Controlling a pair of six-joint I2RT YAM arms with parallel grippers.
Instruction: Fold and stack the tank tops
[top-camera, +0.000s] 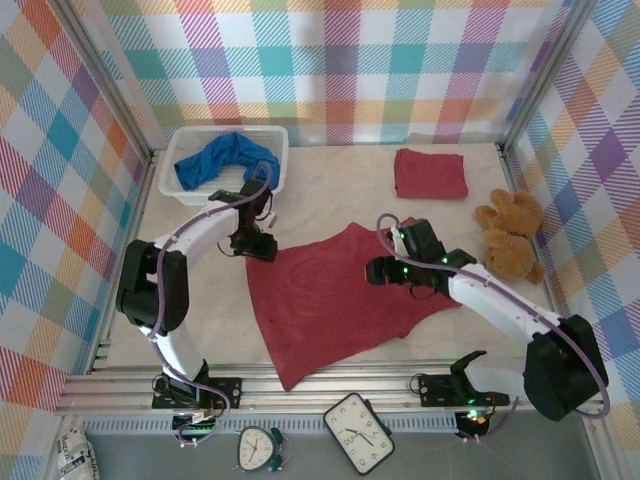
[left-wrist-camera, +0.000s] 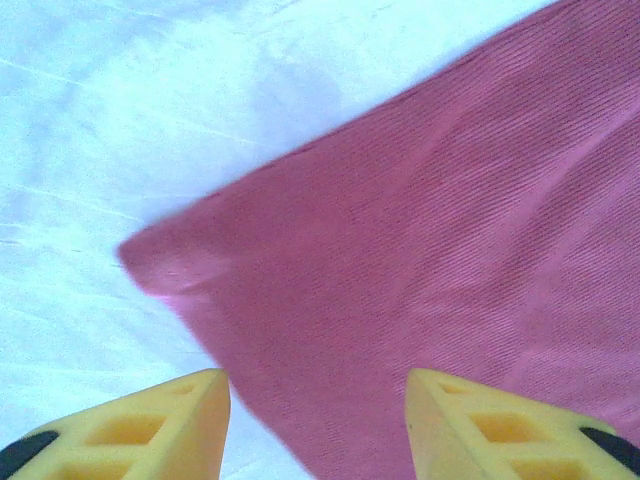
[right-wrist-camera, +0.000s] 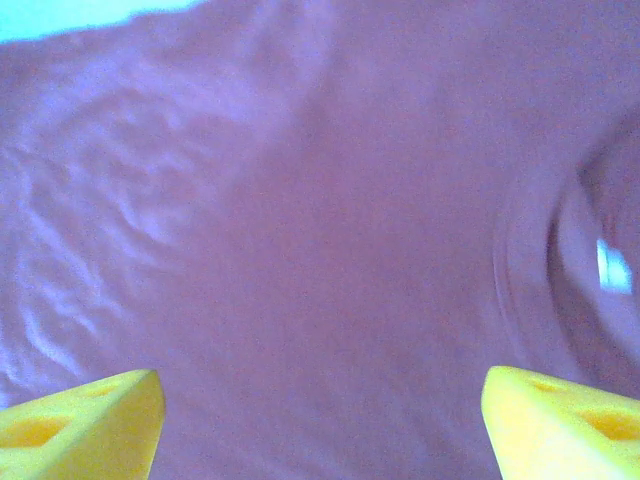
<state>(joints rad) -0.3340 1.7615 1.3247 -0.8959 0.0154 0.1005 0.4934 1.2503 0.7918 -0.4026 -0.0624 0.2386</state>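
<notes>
We bent our left arm (top-camera: 200, 232) and right arm (top-camera: 500, 300) over the red tank top (top-camera: 330, 310).
Left gripper (left-wrist-camera: 315, 410) open above its corner; right gripper (right-wrist-camera: 320, 415) wide open; both held nothing.

Bright even light; both wrist views soft.
Top view sharp, evenly lit, shadows faint. Left wrist: desk (left-wrist-camera: 150, 100) blown out bluish-white, focus soft. Right wrist: dark red tank top (right-wrist-camera: 300, 250) blurred throughout, washed purplish cast, weave detail lost.
</notes>
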